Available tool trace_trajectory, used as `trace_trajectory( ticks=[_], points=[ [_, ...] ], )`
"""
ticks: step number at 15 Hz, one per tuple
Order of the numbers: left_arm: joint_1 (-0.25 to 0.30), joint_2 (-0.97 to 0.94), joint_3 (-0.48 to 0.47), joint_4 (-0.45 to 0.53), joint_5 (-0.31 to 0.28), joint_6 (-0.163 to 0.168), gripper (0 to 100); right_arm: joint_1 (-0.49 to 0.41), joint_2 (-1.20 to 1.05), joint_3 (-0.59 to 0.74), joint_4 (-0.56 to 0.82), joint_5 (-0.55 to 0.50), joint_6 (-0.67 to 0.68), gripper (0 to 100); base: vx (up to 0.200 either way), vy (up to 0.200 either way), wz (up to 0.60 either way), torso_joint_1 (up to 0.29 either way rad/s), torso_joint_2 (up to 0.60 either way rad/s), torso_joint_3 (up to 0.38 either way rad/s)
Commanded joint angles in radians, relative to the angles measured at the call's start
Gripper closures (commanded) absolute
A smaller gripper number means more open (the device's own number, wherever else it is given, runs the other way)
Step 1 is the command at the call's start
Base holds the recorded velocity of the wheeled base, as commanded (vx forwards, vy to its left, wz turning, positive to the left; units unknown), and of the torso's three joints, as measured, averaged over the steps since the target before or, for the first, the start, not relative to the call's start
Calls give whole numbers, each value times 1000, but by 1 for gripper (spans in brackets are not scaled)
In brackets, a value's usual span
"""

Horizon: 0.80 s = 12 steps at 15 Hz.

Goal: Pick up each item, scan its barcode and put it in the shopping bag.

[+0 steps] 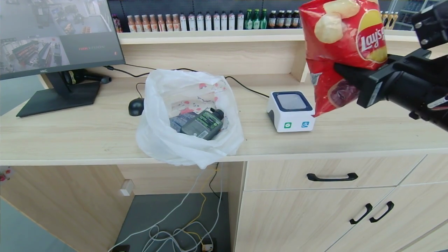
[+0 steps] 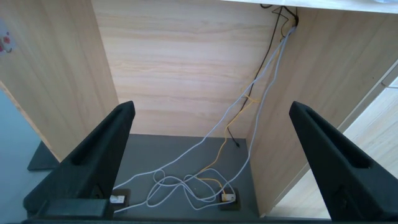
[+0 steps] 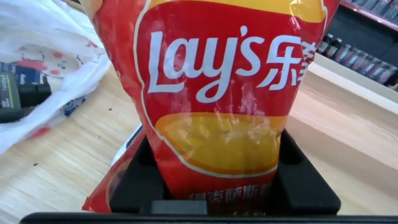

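Chip bag: clamped in right gripper, held aloft beside scanner; barcode face best lowered squarely over scanner window before transfer to shopping bag; left gripper spread wide, empty.

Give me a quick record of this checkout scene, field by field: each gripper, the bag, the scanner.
right gripper: shut on chip bag, held high above counter
left gripper: open, low, facing cables under counter
shopping bag: open on counter, dark bottle inside
scanner: on counter, right of shopping bag, apart from it
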Motion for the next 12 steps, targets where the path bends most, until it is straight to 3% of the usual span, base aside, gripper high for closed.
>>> trace_trajectory(
  ticks=[1, 5, 9, 12],
  points=[
    [0, 0, 0, 0, 1, 0, 0, 30, -89, 67, -58, -5, 43, 100, 0, 0, 0, 0, 0, 0],
    [0, 0, 0, 0, 1, 0, 0, 109, -97, 179, -222, -81, 175, 100, 0, 0, 0, 0, 0, 0],
    [-2, 0, 0, 2, 1, 2, 0, 128, -52, 201, -262, -166, 342, 100, 0, 0, 0, 0, 0, 0],
    [0, 0, 0, 2, 1, -3, 0, 126, -20, 207, -274, -164, 342, 100, 0, 0, 0, 0, 0, 0]
  ],
)
